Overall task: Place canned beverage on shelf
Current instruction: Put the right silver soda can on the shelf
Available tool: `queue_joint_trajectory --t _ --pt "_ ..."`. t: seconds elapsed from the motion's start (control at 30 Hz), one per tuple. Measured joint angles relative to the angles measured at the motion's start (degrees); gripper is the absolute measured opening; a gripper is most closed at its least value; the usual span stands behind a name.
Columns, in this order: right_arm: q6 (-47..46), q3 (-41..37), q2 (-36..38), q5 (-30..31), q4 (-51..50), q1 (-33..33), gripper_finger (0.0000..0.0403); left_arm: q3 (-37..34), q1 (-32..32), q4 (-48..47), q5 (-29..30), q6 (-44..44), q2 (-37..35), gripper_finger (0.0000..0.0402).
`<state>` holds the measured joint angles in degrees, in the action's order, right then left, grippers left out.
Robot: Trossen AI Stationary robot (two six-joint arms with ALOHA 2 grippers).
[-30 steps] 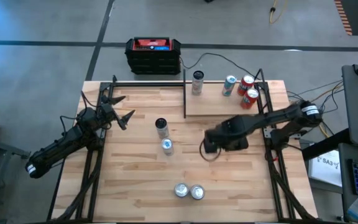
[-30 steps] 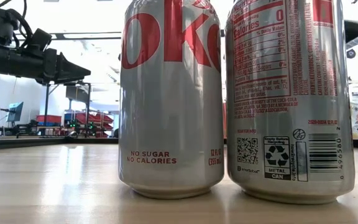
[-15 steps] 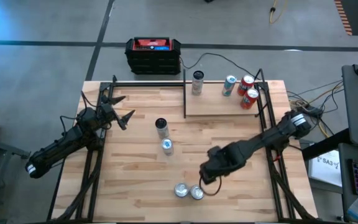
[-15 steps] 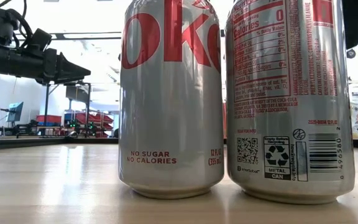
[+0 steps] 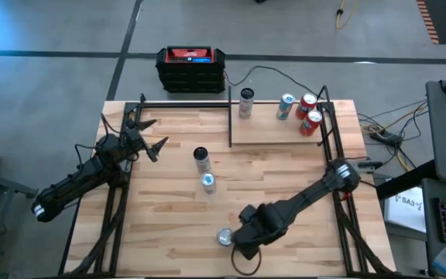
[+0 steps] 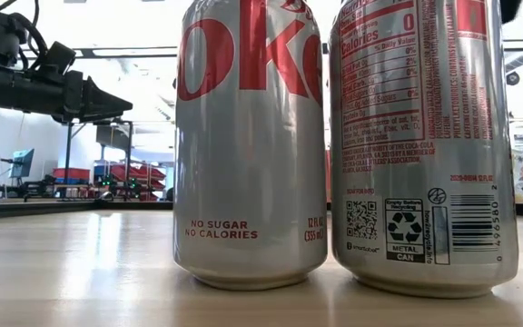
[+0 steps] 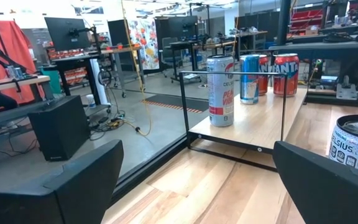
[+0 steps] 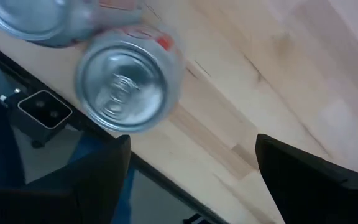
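I have the right gripper [image 5: 248,242] above the two Coke cans at the near edge of the bench [image 5: 169,209], and its fingers [image 8: 309,177] stand wide apart with nothing between them. In the right wrist view the can [image 8: 129,87] I want is upright and well off from the middle of the opening, and the second can [image 8: 30,18] touches it or nearly so. The shelf [image 5: 273,132] is at the far side, well apart from here, and it already carries four cans [image 5: 310,122], most of them toward its right end. The left gripper [image 5: 147,137] waits open near the left frame of the bench. My worry is the edge: the cans stand just beside it, so if I come down off-centre, one finger may land on the can top or push it over the edge. The neighbour can may also be knocked, since I cannot see a clear gap for a finger between them. Later, the full end of the shelf leaves little room.
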<state>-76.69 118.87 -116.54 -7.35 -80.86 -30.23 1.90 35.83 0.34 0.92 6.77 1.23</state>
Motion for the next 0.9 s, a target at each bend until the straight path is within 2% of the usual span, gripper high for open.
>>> queue_joint_trajectory --t 0.33,0.7,0.9 --pt "10.0 14.4 -8.3 -0.1 -4.6 -0.8 0.0329 0.0 0.0 0.0 0.0 0.0 0.0 0.0398" --pt "12.3 14.9 -8.8 1.6 -4.2 -0.9 0.0332 0.0 0.0 0.0 0.0 0.0 0.0 0.0398" --pt "12.2 14.9 -8.8 1.6 -4.1 -0.9 0.0377 0.0 0.0 0.0 0.0 0.0 0.0 0.0398"
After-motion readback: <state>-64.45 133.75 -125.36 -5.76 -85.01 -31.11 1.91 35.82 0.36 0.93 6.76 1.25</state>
